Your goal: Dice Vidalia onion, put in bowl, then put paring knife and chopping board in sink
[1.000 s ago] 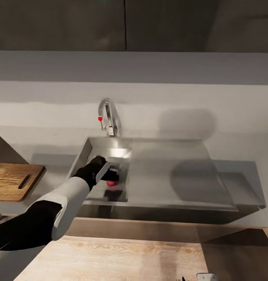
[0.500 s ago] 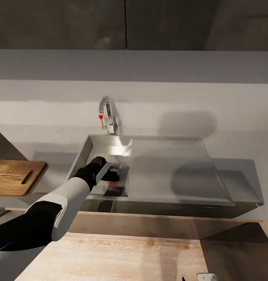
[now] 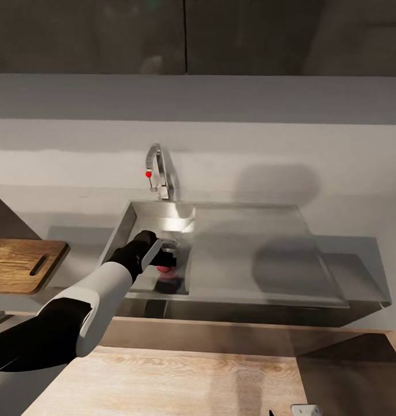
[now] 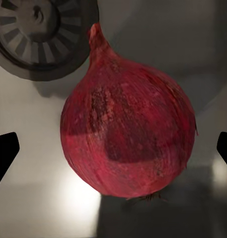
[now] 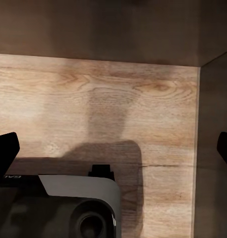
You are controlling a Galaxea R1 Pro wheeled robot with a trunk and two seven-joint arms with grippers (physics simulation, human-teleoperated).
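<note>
The pinkish-red Vidalia onion (image 4: 128, 129) lies on the floor of the sink's basin (image 3: 131, 231), beside the round drain (image 4: 41, 34). My left gripper (image 3: 168, 257) reaches down into the basin and stands open. Its two dark fingertips (image 4: 4, 153) are wide apart on either side of the onion, not touching it. The onion's red edge (image 3: 163, 268) peeks out under the gripper. The brown chopping board (image 3: 25, 266) lies on the countertop (image 3: 336, 173) at the left. My right gripper (image 5: 113, 148) hangs open and empty over wood flooring. The paring knife and the bowl are out of view.
The curved chrome tap (image 3: 163, 170) with its red knob rises behind the basin. The flat drainboard (image 3: 261, 254) stretches to the basin's right. A grey wall and dark upper cabinets (image 3: 186, 34) stand behind. Part of my own base (image 5: 78, 208) sits below the right gripper.
The head camera has shifted a little, moving the whole picture. My left gripper stays in the basin at the onion with hardly any movement.
</note>
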